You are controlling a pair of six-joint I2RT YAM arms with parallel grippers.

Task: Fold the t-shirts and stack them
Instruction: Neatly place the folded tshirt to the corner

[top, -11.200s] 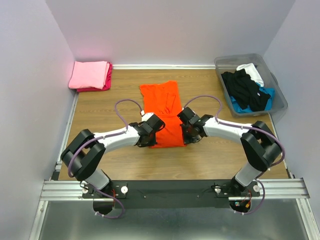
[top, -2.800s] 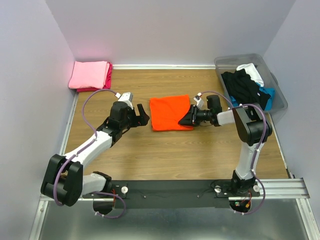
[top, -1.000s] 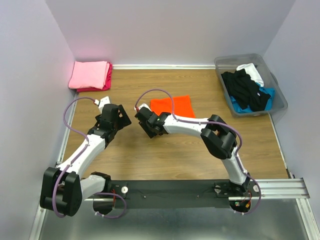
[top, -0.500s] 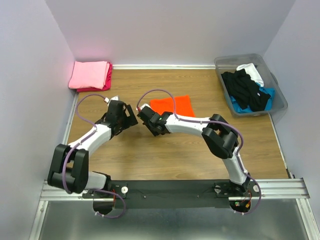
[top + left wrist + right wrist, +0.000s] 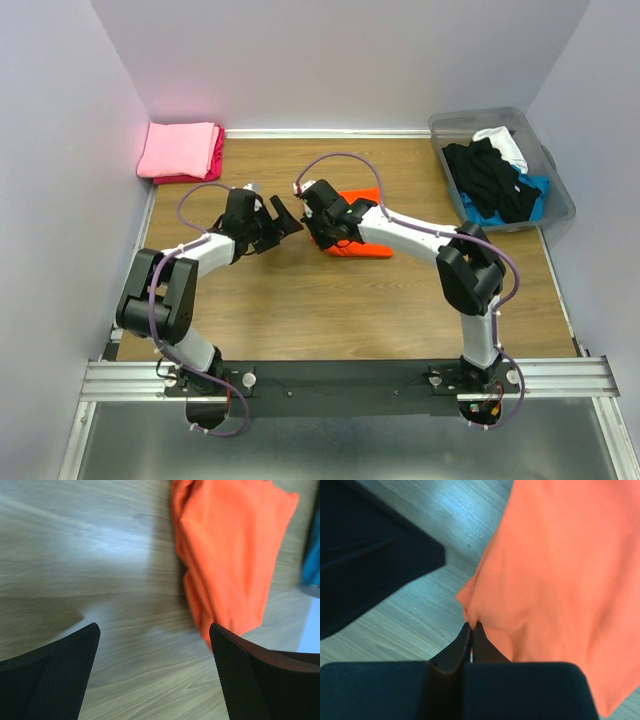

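The orange shirt (image 5: 365,249) is lying folded near the middle of the wooden table (image 5: 300,320), with the right arm reaching across it, so only its near and far edges are showing from above. The right gripper (image 5: 471,627) is pinching the shirt's left edge: its jaws are pressed together on a small fold of orange cloth, and the cloth is bunching up just above the fingertips.

The left gripper (image 5: 287,220) is hanging just left of the shirt and facing it. Its jaws are spread wide with nothing between them, and from the left wrist camera the bare wood is showing between the two black fingers (image 5: 60,675), with the shirt's layered edge lying beyond them.

In the far left corner a pink shirt (image 5: 178,148) is sitting folded on top of a magenta shirt (image 5: 215,162). At the far right the grey plastic bin (image 5: 480,118) is holding a crumpled black shirt (image 5: 490,175), a white shirt (image 5: 505,145) and a blue shirt (image 5: 535,186).
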